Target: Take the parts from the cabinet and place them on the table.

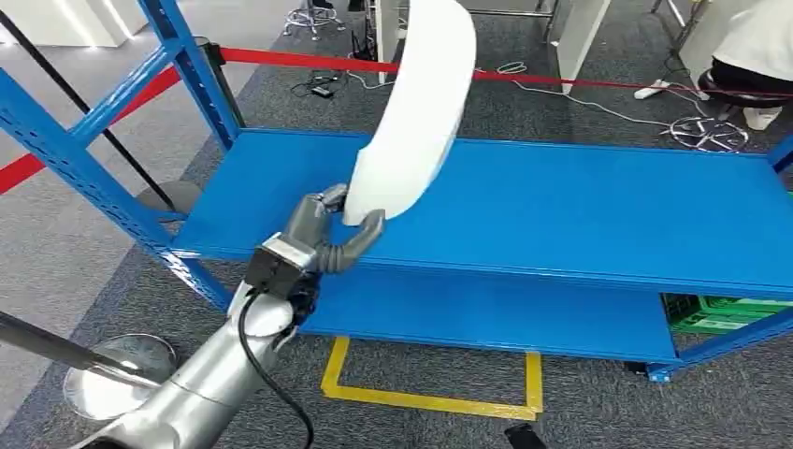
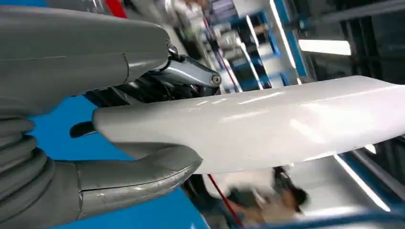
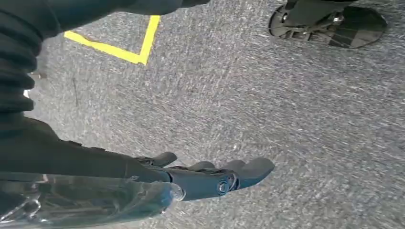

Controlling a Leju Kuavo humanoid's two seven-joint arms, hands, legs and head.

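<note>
Part: my left hand (image 1: 327, 229) pinches the near end of the long white part (image 1: 411, 112).
Feel: smooth, stiff, maybe slippery.
Shelf: blue shelf (image 1: 580, 215) underneath.
Right hand (image 3: 210, 179): hangs spread, holding nothing.

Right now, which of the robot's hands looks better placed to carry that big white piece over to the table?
Left, probably. The left hand already grips the white part by its lower end above the blue shelf. The right hand hangs over the carpet, holding nothing.
</note>
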